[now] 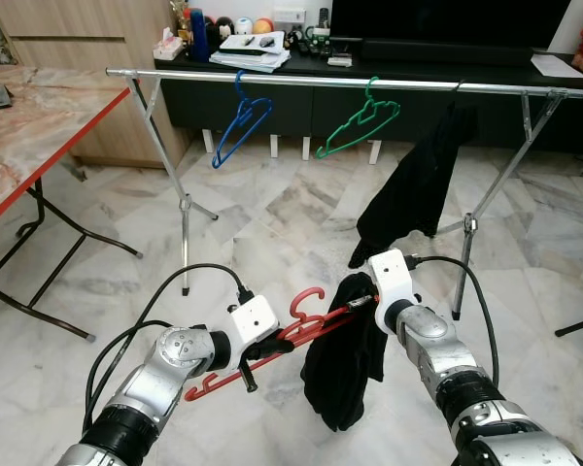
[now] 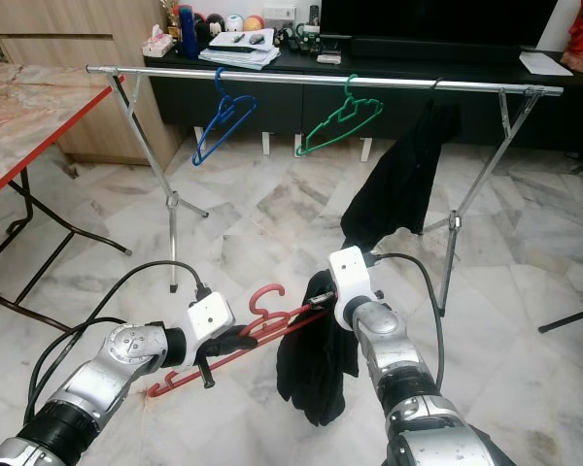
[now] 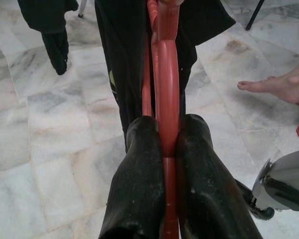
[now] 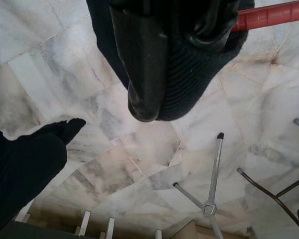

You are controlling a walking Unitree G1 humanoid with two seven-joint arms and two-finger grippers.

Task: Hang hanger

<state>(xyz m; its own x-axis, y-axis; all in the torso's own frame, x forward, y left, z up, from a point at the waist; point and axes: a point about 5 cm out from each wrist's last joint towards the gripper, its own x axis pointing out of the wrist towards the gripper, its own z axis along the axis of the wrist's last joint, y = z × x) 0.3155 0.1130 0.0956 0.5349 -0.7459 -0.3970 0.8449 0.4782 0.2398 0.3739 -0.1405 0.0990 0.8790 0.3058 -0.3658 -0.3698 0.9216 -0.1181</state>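
The black garment is behind the red hanger's far end.

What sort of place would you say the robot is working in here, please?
Probably a home living room: a marble-tiled floor, a low dark TV cabinet cluttered with household items, and a metal clothes rail carrying hangers and a black garment.

- Metal clothes rail ahead, above open marble floor.
- On rail: blue hanger, green hanger, hanging black garment near right end.
- Bare stretches left of blue, and between blue and green.
- Table crowding left side.
- Bare foot near left gripper.
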